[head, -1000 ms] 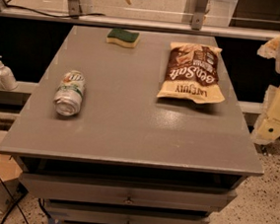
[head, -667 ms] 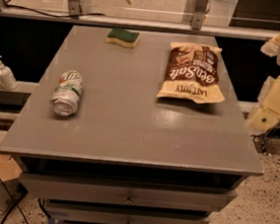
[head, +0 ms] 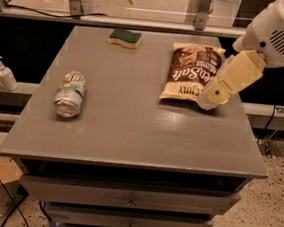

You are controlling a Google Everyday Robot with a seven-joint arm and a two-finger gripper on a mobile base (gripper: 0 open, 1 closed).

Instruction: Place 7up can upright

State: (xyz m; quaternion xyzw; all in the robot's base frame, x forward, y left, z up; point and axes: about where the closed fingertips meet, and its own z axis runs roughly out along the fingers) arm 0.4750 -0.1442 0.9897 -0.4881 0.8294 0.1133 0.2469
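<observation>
The 7up can (head: 70, 93) lies on its side on the left part of the grey table top (head: 130, 134), with its shiny metal end facing the front edge. My gripper (head: 207, 102) hangs at the end of the cream arm coming in from the upper right. It is over the right side of the table, at the lower right corner of the brown snack bag (head: 190, 72). It is far to the right of the can.
A green and yellow sponge (head: 125, 37) lies at the table's back edge. A white pump bottle (head: 5, 73) stands on a shelf left of the table. Drawers (head: 131, 197) sit under the top. A railing runs behind.
The arm has swung left from beyond the table's right edge to over its right side, beside the snack bag. The can, bag and sponge have not moved.
</observation>
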